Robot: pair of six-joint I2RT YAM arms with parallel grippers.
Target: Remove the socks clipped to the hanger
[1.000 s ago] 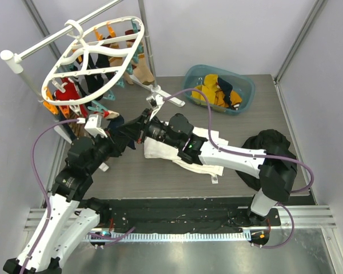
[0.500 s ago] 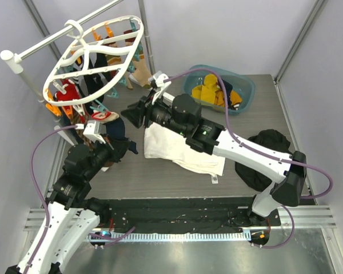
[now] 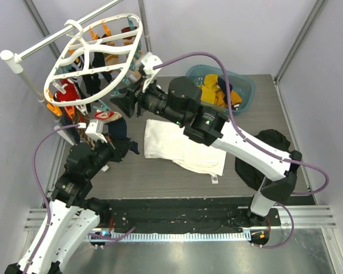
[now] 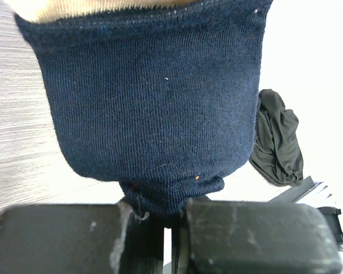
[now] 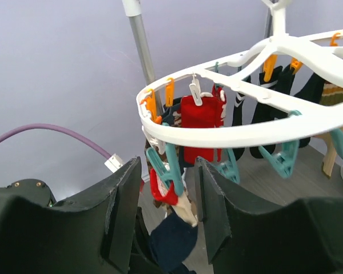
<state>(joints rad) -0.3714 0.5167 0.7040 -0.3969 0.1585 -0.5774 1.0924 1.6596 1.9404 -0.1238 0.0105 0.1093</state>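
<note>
Sock (image 4: 154, 97), navy, pinched tight by left fingers (image 4: 246, 234); right fingers (image 5: 120, 211) half-parted still short of teal clip (image 5: 170, 165) at hanger (image 5: 246, 132) rim.

Tally from my console: mostly ones.
I counted one hanger (image 5: 234, 136), one basket (image 3: 248, 94), one white cloth (image 3: 177, 145), one black heap (image 4: 280, 142), and two arms, the left arm (image 3: 74, 171) and the right arm (image 3: 246, 145). Of the socks (image 5: 240, 120), I could single out only one navy sock (image 4: 148, 97); the rest overlapped too much to count.
</note>
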